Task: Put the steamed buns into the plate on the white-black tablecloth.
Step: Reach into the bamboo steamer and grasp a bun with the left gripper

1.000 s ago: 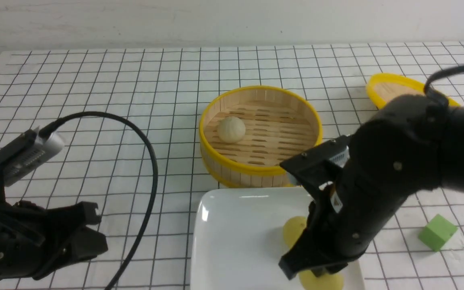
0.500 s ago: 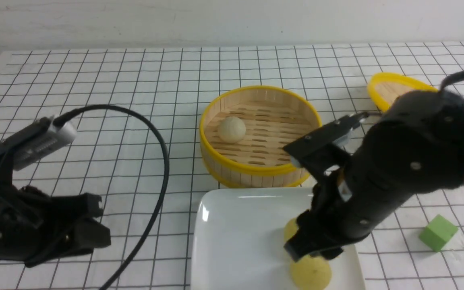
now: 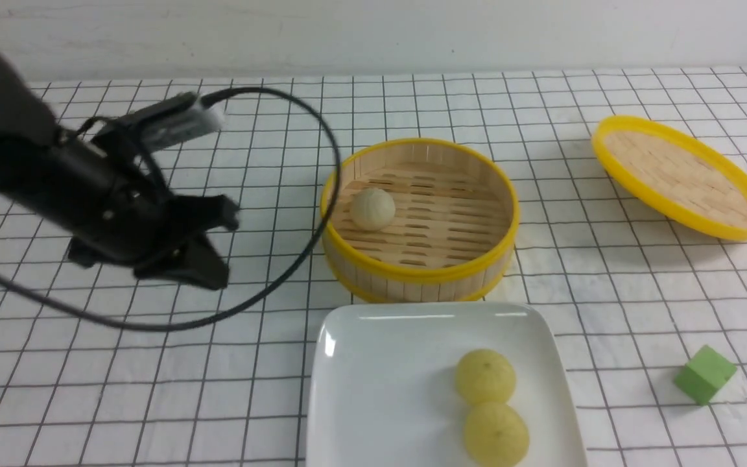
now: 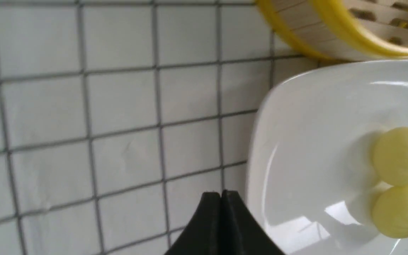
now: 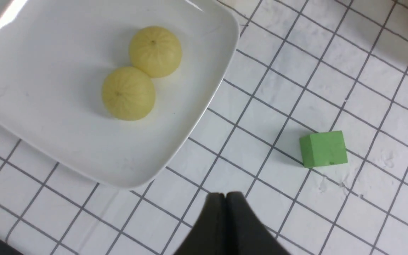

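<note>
Now: left tool (image 4: pixel 220 194) and right tool (image 5: pixel 226 195) both pressed together, empty; beige bun (image 3: pixel 373 208) sits in steamer (image 3: pixel 412 282) to the left tool's right, so part jaws before clearing the rim, pinch softly, then place beside two yellow-green buns (image 3: pixel 485 376) on plate (image 3: pixel 380 389).

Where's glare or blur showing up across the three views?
Front view: left arm looks motion-smeared; a thin glare streak on the plate at its far rim. Left wrist view: soft overall, steamer blurred, bright patch on the plate beside the buns. Right wrist view: sharp; glare at one plate corner, green cube casts a soft shadow.
</note>
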You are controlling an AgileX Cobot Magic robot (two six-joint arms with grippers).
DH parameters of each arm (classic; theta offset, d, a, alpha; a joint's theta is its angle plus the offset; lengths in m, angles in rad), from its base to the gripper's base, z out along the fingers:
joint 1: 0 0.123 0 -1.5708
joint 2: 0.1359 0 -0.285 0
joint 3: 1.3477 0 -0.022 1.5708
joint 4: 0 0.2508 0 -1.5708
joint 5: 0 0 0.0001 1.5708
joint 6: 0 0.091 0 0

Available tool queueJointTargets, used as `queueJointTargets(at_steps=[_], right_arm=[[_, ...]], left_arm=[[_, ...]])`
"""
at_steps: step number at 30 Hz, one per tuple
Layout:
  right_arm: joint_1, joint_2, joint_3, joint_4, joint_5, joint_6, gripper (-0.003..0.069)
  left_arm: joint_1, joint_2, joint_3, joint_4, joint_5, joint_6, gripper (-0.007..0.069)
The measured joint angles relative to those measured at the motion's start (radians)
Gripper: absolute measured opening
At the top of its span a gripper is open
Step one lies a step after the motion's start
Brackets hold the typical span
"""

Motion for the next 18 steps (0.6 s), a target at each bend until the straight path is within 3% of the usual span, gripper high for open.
queueJointTargets(at_steps=[5,9,14,18], right_arm=[[0.0,-0.1,0.136,0.002,-0.089,0.001,-0.0015],[0.0,-0.122,0.22,0.015,-0.139,0.004,-0.0015],[0.0,-0.122,0.231,0.016,-0.154,0.004,-0.0015],[0.0,-0.122,0.232,0.014,-0.155,0.004,-0.0013]], left_arm=[[-0.125,0.132,-0.206,0.055,-0.028,-0.128,0.0026],[-0.215,0.303,-0.453,0.23,-0.01,-0.301,0.0151],[-0.286,0.489,-0.68,0.385,0.044,-0.34,0.033],[-0.311,0.584,-0.772,0.439,0.051,-0.341,0.0384]])
